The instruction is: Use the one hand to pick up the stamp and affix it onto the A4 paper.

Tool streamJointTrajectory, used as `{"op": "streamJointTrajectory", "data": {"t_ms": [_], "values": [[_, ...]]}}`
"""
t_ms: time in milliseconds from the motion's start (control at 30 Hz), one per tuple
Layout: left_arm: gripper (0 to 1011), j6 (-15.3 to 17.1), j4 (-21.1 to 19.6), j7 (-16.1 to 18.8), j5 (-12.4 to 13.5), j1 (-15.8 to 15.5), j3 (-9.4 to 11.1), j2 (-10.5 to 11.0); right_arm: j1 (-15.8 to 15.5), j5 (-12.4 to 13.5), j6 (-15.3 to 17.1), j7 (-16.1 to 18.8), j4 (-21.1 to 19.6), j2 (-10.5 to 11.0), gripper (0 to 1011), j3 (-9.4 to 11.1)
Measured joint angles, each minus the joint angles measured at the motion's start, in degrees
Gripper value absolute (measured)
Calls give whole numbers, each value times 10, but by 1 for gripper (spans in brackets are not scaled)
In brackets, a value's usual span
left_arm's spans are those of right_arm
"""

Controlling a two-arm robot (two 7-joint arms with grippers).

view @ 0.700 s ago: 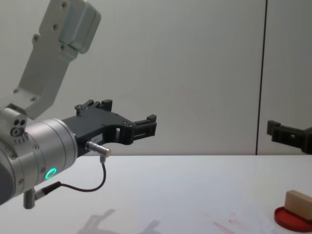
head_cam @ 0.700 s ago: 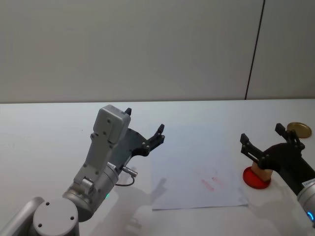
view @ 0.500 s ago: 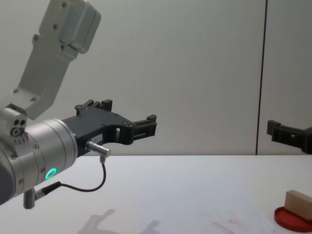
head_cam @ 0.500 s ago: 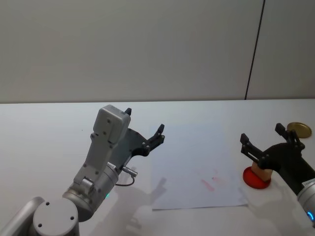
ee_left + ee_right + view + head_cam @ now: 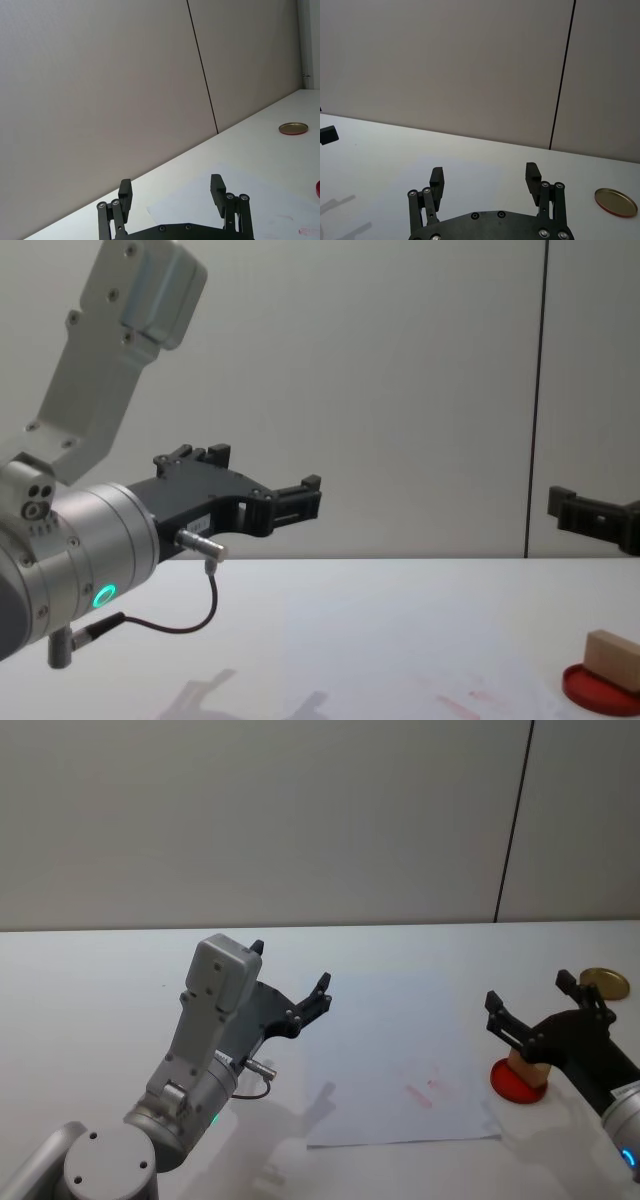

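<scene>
In the head view the left arm rises from the lower left corner, a silver cylinder with a green light at its wrist. Its left gripper (image 5: 290,965) hangs in the air above the table (image 5: 90,990), just left of the paper (image 5: 390,1030), its jaws wide apart and empty. The left wrist view shows that gripper (image 5: 170,182) spread the same way, nothing between its fingers.

At the lower right of the head view the right gripper (image 5: 529,988) is also spread wide and grips nothing. The stamp (image 5: 527,1067) sits below it on a red disc (image 5: 512,1086), just off the paper's right edge. In the chest view the stamp (image 5: 612,660) rests slightly tilted on the disc (image 5: 598,688) in the lower right corner, with one black finger of the right gripper (image 5: 566,504) well above it.

The paper lies flat at centre right of the head view, faint red marks (image 5: 425,1088) near its front right. Farther back on the right lies a gold lid (image 5: 604,982). A grey wall (image 5: 250,820) stands behind.
</scene>
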Motion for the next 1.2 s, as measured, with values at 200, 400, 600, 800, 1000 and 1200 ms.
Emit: {"op": "streamJointTrajectory", "data": {"t_ms": [200, 400, 600, 800, 1000, 1200], "values": [[993, 0, 0, 0, 0, 0, 0, 0, 0, 7, 3, 8, 4, 3, 1001, 4], [993, 0, 0, 0, 0, 0, 0, 0, 2, 23, 9, 26, 14, 13, 1001, 12], [993, 0, 0, 0, 0, 0, 0, 0, 3, 37, 17, 51, 30, 24, 1001, 21], [993, 0, 0, 0, 0, 0, 0, 0, 5, 46, 23, 70, 49, 32, 1001, 27], [993, 0, 0, 0, 0, 0, 0, 0, 10, 53, 28, 89, 73, 39, 1001, 33], [993, 0, 0, 0, 0, 0, 0, 0, 18, 55, 31, 104, 97, 40, 1001, 35]]}}
